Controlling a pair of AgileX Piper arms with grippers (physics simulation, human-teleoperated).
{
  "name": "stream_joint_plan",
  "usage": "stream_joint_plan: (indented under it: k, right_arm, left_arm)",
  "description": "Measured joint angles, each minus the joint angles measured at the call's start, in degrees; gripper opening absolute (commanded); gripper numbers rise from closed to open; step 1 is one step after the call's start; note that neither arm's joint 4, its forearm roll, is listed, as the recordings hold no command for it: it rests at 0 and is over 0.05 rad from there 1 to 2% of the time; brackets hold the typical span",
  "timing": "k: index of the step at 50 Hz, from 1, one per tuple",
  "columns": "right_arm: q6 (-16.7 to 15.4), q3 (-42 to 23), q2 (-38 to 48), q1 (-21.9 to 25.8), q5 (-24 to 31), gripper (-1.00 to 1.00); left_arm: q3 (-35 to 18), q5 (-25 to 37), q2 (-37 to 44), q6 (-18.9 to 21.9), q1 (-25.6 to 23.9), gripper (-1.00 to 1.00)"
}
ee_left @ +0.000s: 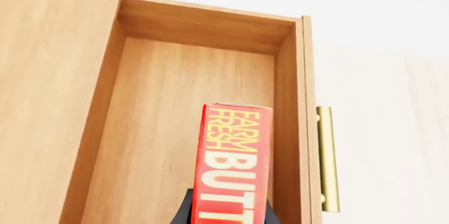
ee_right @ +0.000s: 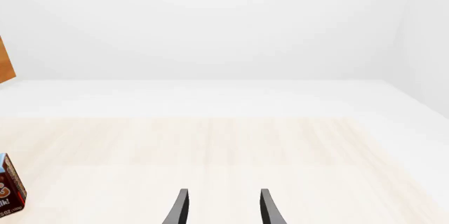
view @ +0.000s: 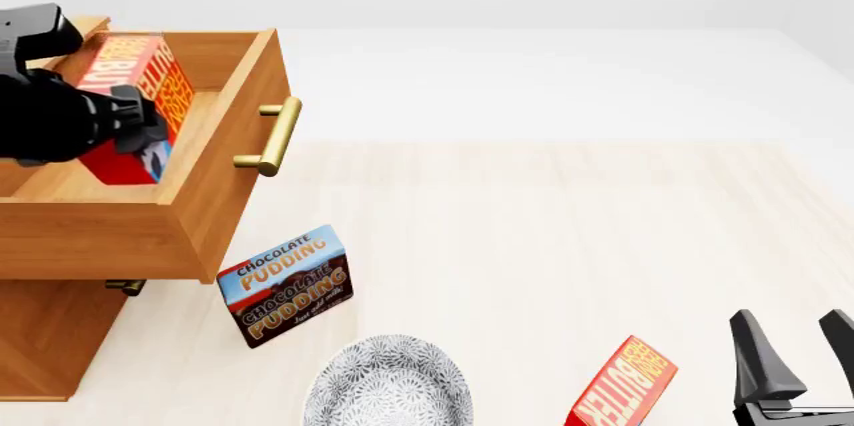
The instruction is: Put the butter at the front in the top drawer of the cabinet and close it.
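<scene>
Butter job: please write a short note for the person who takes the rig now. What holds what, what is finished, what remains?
Left gripper: shut on the butter, held over the open top drawer of the cabinet.
Right gripper: open, holding nothing, low at the table's near right.
A second butter box stands on the table.
Done: drawer opened, butter carried to it.
Left: release the butter inside, withdraw, push the drawer shut.

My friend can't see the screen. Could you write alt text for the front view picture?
A black robot gripper on the left holds a red butter box over the open top drawer of a wooden cabinet. On the pale table lie a chocolate pudding box, a patterned plate and a second butter box, beside the other gripper, open.
</scene>
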Motion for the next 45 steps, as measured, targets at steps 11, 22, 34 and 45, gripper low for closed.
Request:
stream_joint_plan:
  k: [11,22,34,45]
  right_arm:
    - [0.00,0.00,0.00,0.00,0.00,1.00]
    - [0.00,0.00,0.00,0.00,0.00,1.00]
    - [0.00,0.00,0.00,0.00,0.00,1.00]
    - [0.00,0.00,0.00,0.00,0.00,1.00]
  left_arm:
    - [0.84,-1.11,0.80,-0.48,-0.01,-1.00]
    - [2.07,-2.38,1.25,-0.99,-0.25,-1.00]
    - [3.52,-3.68,1.58,-1.58,-0.59,-1.00]
    - [4.29,-4.67,2.20,-2.02,-0.91,-1.00]
